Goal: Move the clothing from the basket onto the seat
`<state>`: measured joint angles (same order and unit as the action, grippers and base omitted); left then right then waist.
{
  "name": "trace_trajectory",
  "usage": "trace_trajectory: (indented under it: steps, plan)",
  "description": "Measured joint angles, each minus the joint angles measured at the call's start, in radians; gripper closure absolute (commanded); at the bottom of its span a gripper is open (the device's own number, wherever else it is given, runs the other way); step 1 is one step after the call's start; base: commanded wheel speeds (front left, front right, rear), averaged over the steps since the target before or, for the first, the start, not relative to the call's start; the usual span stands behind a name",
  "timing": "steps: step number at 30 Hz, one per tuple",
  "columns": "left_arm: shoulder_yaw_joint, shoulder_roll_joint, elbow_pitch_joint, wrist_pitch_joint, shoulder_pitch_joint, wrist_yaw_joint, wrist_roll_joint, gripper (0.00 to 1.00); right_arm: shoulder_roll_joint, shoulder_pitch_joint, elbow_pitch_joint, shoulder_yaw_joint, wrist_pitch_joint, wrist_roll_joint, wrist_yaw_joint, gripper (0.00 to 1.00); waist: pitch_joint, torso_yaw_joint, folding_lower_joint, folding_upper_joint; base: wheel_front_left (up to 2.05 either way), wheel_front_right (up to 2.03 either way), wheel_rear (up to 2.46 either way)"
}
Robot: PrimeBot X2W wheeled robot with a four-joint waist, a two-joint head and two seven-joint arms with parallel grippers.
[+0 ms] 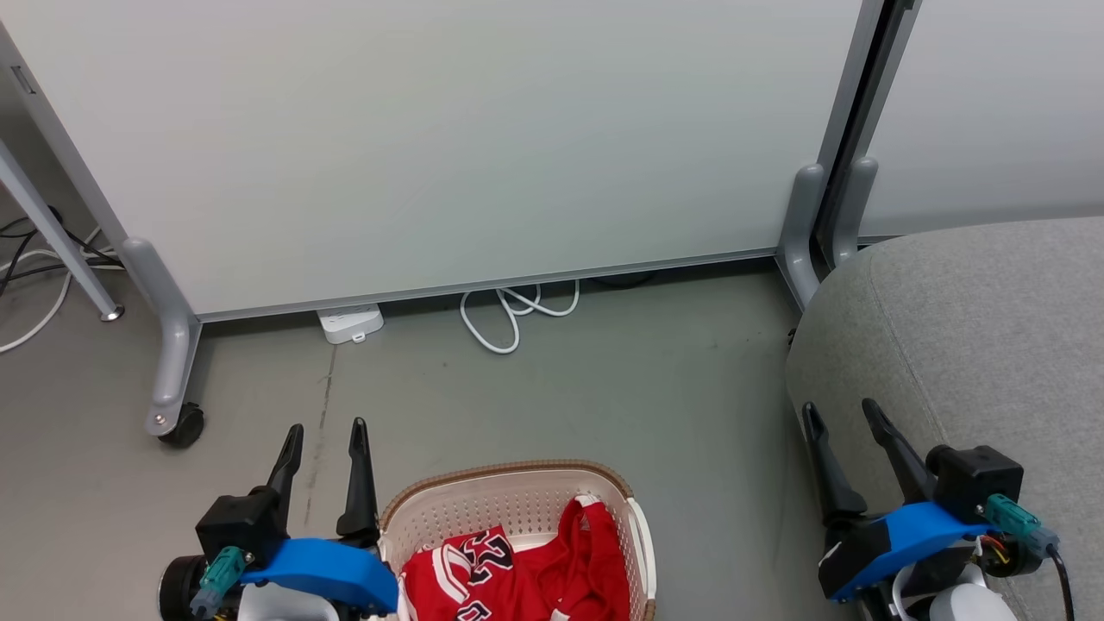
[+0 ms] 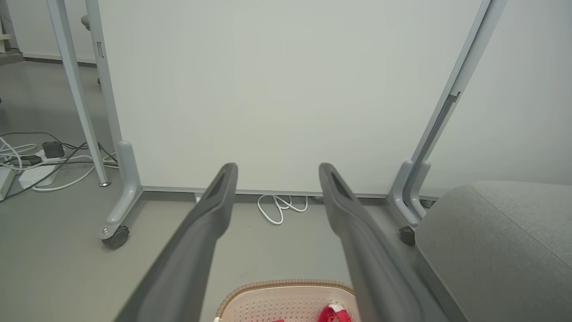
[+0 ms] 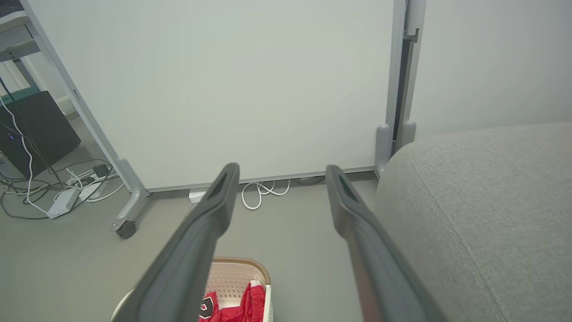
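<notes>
Fingers (image 1: pixel 360 470) of my left gripper (image 1: pixel 328 427) stand spread wide with nothing between them. Same on my right gripper (image 1: pixel 838 405): jaws parted, empty.

Pose: both arms low, one at each lower corner of the head view, fingers pointing forward and away from my body. Left gripper sits just left of the basket (image 1: pixel 509 473), its inner finger close beside the brown rim; whether it touches, I cannot tell. Right gripper is at the near left edge of the seat (image 1: pixel 975 328), fingers lying across the grey fabric in the head view.

The clothing (image 1: pixel 517 573), red with white and black trim, lies heaped inside the basket between my arms.

Room: a strip of bare floor (image 1: pixel 561 388) separates basket from seat. Ahead stands a pale partition panel (image 1: pixel 431 147) on a caster (image 1: pixel 185 425), with a white cable (image 1: pixel 509 319) looped at its base. Floor between basket and panel lies open.
</notes>
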<state>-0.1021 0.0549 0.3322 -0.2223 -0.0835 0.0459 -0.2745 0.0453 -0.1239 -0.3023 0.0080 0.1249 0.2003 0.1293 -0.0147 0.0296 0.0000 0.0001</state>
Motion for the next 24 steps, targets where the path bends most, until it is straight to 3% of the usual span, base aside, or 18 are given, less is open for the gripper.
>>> trace_trajectory:
  steps: [10,24]
  plan:
    - [-0.002,-0.001,0.016,-0.019,0.0,-0.002,0.051,0.0,0.001,-0.002,-0.002,0.004,0.017,-0.072,0.0,0.0,-0.005,0.0,0.0,0.0,0.0,0.0,0.0]
    - [-0.006,-0.004,0.025,-0.04,-0.002,-0.002,0.041,0.0,0.002,-0.012,-0.009,0.008,0.041,-0.127,0.001,0.0,-0.006,-0.002,0.0,0.0,0.0,0.0,0.0]
